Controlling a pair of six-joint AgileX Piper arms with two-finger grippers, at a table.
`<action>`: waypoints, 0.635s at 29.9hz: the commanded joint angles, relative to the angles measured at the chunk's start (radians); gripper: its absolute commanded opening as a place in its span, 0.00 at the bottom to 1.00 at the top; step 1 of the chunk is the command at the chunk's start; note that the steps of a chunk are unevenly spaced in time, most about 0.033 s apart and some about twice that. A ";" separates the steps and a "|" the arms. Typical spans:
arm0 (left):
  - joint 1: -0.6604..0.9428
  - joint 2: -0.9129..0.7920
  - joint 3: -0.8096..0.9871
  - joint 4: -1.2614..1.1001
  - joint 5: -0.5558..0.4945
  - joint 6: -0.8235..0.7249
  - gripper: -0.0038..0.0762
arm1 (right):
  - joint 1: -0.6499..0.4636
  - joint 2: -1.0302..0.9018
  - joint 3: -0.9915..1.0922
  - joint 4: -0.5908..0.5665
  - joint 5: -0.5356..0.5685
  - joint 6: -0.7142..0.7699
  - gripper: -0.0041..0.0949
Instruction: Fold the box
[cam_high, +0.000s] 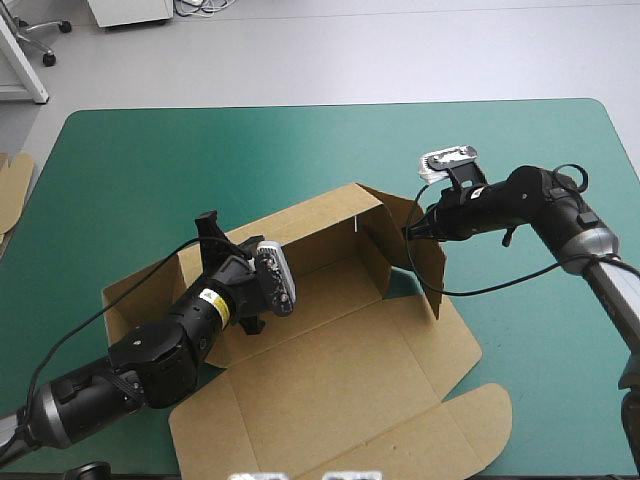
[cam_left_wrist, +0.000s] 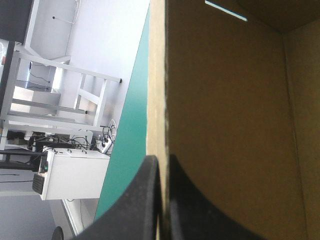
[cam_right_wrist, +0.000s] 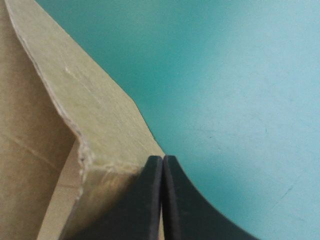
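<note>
Brown board of the box (cam_high: 330, 340), at the middle of the counter (cam_high: 520, 150), stands half-raised because the left pincer (cam_left_wrist: 162, 167) is clamped on its far wall (cam_high: 300, 225) and the right pincer (cam_right_wrist: 163, 162), shut on nothing, seemingly pushes against its right side flap (cam_high: 428, 265), holding both upright for tucking.

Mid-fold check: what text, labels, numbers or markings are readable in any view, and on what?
No text can be read.
Yellow sticker on the left arm: print too small to read.
Box: plain brown board, no printing visible in any view.
</note>
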 joint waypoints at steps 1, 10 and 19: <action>0.000 -0.017 -0.029 -0.006 -0.031 -0.014 0.03 | -0.002 -0.034 -0.023 0.057 0.000 -0.049 0.02; 0.000 -0.017 -0.029 -0.015 -0.028 -0.014 0.03 | -0.002 -0.023 -0.023 0.152 -0.076 -0.173 0.02; 0.000 -0.017 -0.029 -0.015 -0.030 -0.014 0.03 | -0.002 -0.029 -0.023 0.192 0.027 -0.193 0.02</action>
